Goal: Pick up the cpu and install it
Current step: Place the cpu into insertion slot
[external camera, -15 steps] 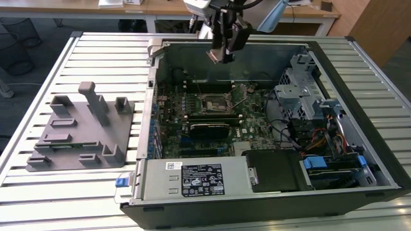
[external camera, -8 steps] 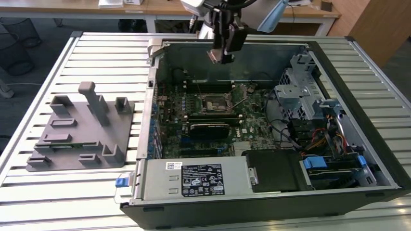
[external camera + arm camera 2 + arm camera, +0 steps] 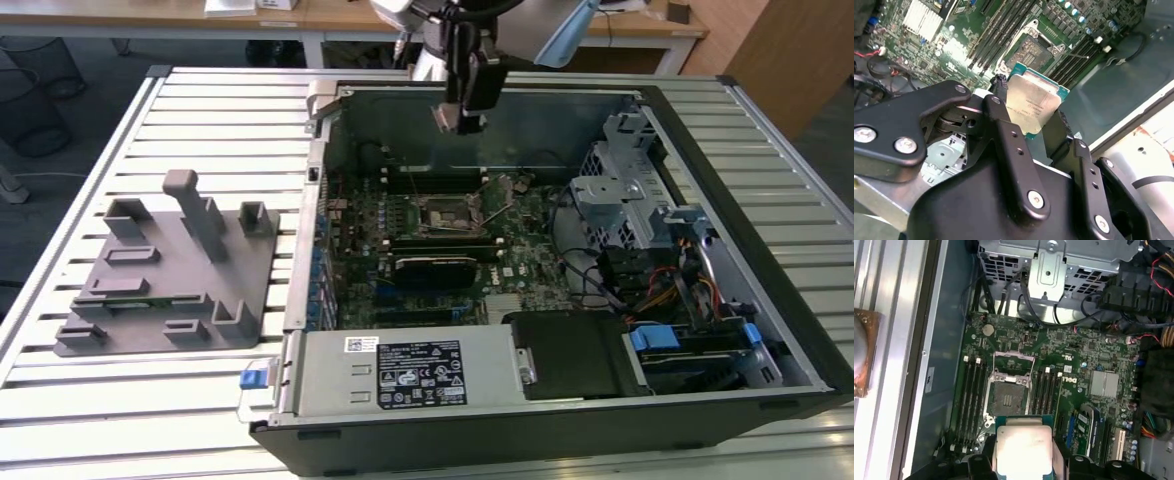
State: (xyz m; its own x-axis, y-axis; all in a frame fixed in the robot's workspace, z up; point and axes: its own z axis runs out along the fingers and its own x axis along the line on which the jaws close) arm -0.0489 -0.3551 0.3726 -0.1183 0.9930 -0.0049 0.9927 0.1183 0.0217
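Exterior view, case [image 3: 467,445]: open, lying on the slatted table [image 3: 200,110].
Motherboard [image 3: 1074,365]: green, inside the case.
Socket [image 3: 1006,397]: open, bare.
Gripper [image 3: 1030,112]: fingers pinching the cpu's edges.
Cpu [image 3: 1021,450]: aloft above the board, seemingly near the socket.

Arm's jaws hung over an open computer case [image 3: 534,440] on a slatted metal bench [image 3: 200,110], closed on the small pale cpu [image 3: 442,117]. The black socket [image 3: 445,212] lay below the jaws; a grey fixture [image 3: 174,280] stood well apart, toward the exterior view's left.
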